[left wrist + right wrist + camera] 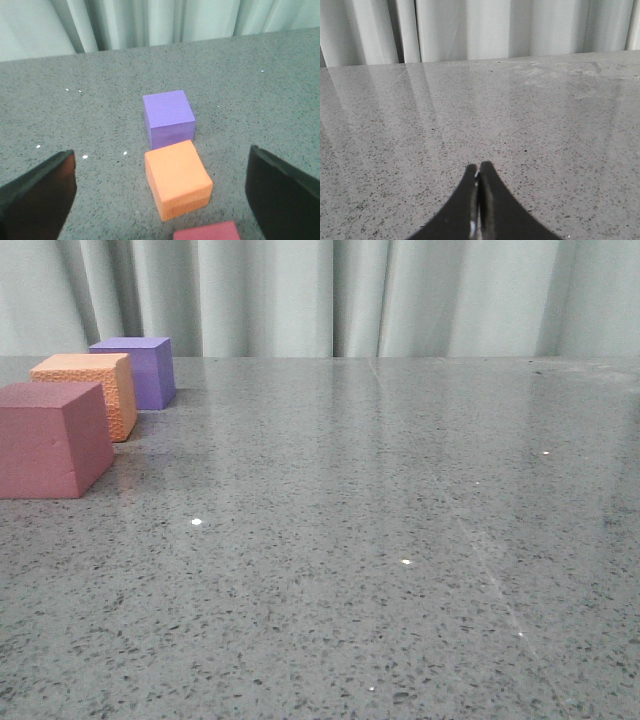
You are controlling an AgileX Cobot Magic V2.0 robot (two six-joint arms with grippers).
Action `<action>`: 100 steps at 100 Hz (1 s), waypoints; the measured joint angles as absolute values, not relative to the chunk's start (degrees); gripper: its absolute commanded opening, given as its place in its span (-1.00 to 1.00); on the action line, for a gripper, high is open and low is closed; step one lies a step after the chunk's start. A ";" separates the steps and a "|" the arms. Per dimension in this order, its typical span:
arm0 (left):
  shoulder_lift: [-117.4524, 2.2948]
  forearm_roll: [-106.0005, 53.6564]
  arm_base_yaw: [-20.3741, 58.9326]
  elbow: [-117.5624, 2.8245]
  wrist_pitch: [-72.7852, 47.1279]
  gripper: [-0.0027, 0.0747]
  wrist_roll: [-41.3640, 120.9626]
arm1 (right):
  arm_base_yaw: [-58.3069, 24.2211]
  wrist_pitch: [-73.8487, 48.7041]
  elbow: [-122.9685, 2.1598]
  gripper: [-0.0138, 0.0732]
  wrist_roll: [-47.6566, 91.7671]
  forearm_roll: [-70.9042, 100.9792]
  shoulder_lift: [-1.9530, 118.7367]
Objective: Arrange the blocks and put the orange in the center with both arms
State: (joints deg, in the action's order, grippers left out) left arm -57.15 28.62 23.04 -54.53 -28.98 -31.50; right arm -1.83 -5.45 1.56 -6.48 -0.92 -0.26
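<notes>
Pink-red cube [50, 440] nearest, orange cube [90, 390], purple cube [140, 370] behind; left claw [160, 192] wide, right claw [478, 172] closed, seemingly empty.

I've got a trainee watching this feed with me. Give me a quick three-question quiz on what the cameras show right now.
1. True or false: the orange cube sits between the pink-red cube and the purple cube in the row.
2. Multiple choice: the left gripper is A) shut on the orange cube, B) open with nothing between its fingers, C) shut on nothing.
3. Fill in: the right gripper has its fingertips pressed ______ above bare table.

Key
1. True: the front view shows pink-red nearest, orange in the middle, purple farthest.
2. B: the left wrist view shows both fingers spread wide, the cubes lying on the table beyond them.
3. Together (shut, holding nothing).
</notes>
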 measured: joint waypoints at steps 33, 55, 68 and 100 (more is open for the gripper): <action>-39.26 29.11 23.04 -36.01 -25.49 -0.06 -31.50 | -1.83 -5.45 1.56 -0.84 -6.48 -0.92 -0.26; -31.46 29.11 23.04 -27.86 -25.49 -0.92 -31.50 | -1.83 -5.45 1.56 -0.84 -6.48 -0.92 -0.26; -30.32 29.11 23.04 -26.34 -25.49 -0.98 -31.50 | -1.83 -5.45 1.56 -0.84 -6.48 -0.92 -0.26; -30.31 29.11 23.04 -26.34 -25.49 -0.98 -31.50 | -1.83 -5.45 1.56 -0.84 -6.48 -0.92 -0.26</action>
